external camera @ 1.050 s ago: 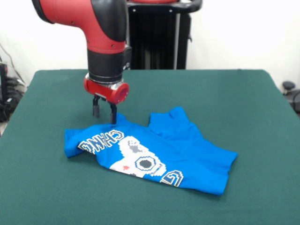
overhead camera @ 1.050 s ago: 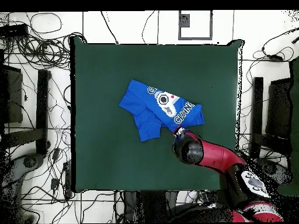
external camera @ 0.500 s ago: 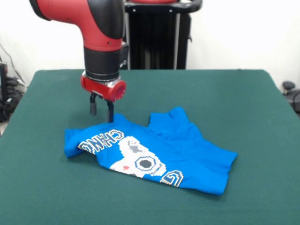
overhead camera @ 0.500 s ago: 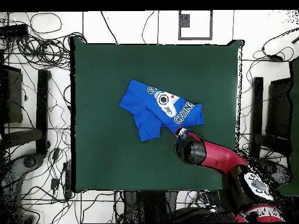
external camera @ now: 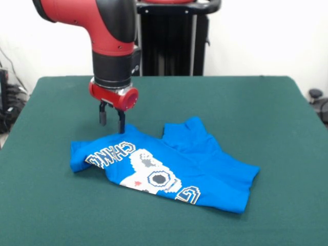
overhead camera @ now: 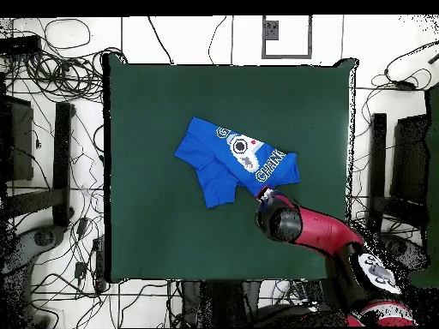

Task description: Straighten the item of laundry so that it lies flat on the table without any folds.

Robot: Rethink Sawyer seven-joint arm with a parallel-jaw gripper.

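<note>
T-shirt [external camera: 169, 166] lies crumpled near the middle of the table [external camera: 266, 107], graphic side up. White, black and yellow lettering runs along its front-facing edge in the front view. A plain blue flap is folded over behind the graphic, rising to a small peak. Ridges and creases cross the cloth; it is not flat.

Overhead view: shirt [overhead camera: 233, 169] sits a little toward the robot's side of centre, long axis on a diagonal. Green felt [overhead camera: 146, 111] shows on every side of it. The widest bare stretch lies between the shirt and the table's left edge in this view, and along the bottom edge. The narrower margin is on the side where the arm [overhead camera: 317, 236] reaches in.

Gripper [external camera: 112, 121] hangs pointing down, just above the shirt's back edge near the lettered end, at the left of the shirt in the front view. Two dark fingers [external camera: 103, 117] stand wide apart, a clear gap visible between them. Nothing is held; tips are clear of the cloth or barely over it, and contact cannot be told.

Cables [overhead camera: 60, 77] litter the floor around the table.
</note>
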